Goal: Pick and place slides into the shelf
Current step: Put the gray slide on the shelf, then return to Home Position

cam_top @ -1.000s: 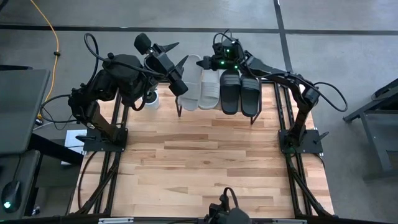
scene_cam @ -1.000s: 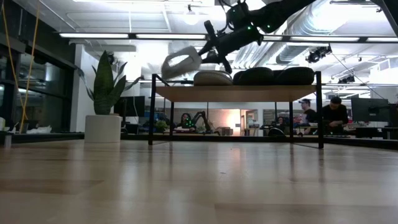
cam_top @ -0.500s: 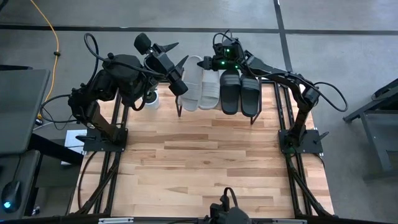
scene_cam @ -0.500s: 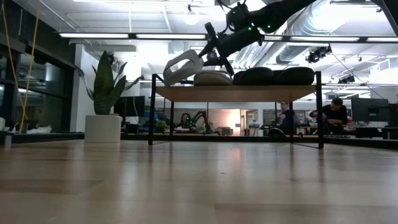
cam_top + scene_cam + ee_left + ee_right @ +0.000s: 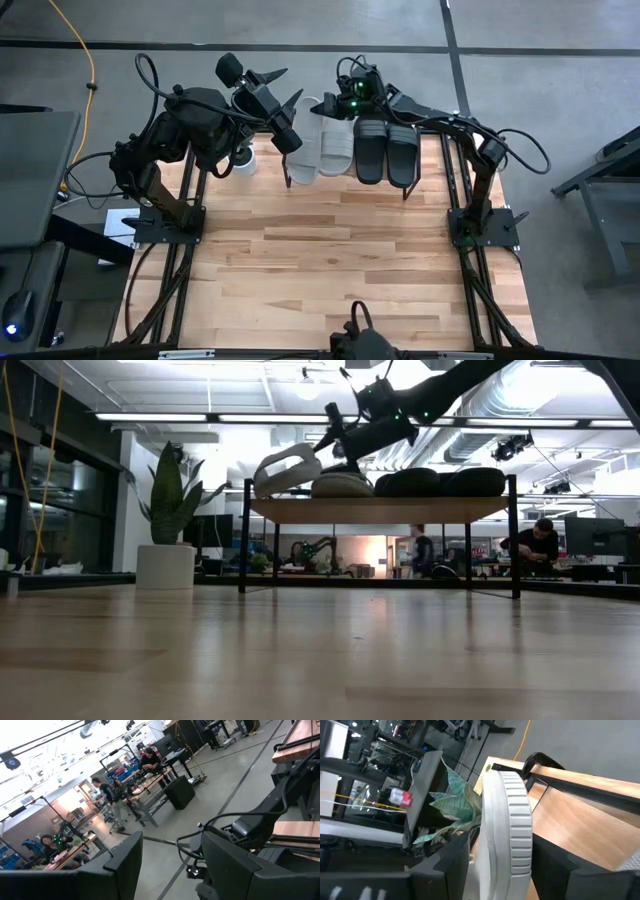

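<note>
Right end effector [image 5: 340, 100] was seen above the far edge of the shelf [image 5: 380, 508], at the shelf's left end, with its two dark fingers [image 5: 450, 865] standing on either side of a pale grey-green slide [image 5: 512, 820]. In the right wrist view the fingers appeared parted, with a gap showing on one side of the sole, so whether the slide was gripped or merely loosely bracketed could not be told for certain. From the low view this slide [image 5: 285, 468] was tilted sideways, its left side down at the shelf's left end, its heel end nearest the end effector. Its long axis ran roughly from the far edge of the shelf toward the near edge, parallel to its neighbours.

Beside it lay the second pale slide [image 5: 337, 147], then two black slides [image 5: 385, 148] toward the shelf's right end, all flat on the plank.

Left end effector [image 5: 285, 115] was held open and empty, just off the shelf's left end; the right arm was judged the nearer to the tilted slide.
</note>
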`<state>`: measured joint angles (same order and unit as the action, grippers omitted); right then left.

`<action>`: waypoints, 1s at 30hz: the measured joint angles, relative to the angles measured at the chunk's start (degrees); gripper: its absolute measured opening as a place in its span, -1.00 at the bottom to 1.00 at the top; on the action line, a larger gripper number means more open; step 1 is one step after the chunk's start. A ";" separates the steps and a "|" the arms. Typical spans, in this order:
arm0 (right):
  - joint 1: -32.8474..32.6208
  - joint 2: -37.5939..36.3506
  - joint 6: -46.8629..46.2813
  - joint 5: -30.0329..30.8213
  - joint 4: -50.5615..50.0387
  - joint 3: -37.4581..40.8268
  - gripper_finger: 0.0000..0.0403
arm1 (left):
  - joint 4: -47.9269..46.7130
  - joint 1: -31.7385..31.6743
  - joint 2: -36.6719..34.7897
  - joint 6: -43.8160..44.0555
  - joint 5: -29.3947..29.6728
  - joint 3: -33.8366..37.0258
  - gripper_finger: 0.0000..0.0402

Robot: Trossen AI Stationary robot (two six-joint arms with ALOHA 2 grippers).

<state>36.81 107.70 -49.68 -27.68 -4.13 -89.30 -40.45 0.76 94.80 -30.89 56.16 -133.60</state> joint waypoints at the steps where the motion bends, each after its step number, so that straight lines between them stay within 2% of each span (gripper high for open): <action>1: -0.08 0.18 0.19 0.07 0.14 0.00 -0.13 | 0.00 0.00 0.00 0.02 0.00 0.00 -0.04; 14: 1.77 0.22 3.18 2.19 0.81 0.02 -0.11 | -0.33 0.04 0.00 1.36 0.00 0.00 -0.04; 24: 3.62 0.22 7.64 3.11 -5.32 0.07 -0.02 | -0.38 0.02 -0.02 1.27 0.00 0.00 -0.04; 30: 5.08 0.22 7.81 0.87 -6.13 0.11 -0.02 | -0.44 0.02 -0.02 1.18 0.00 0.00 -0.04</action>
<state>41.89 107.92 -41.87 -26.82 -10.26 -89.19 -40.88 0.78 94.78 -29.71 56.16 -133.60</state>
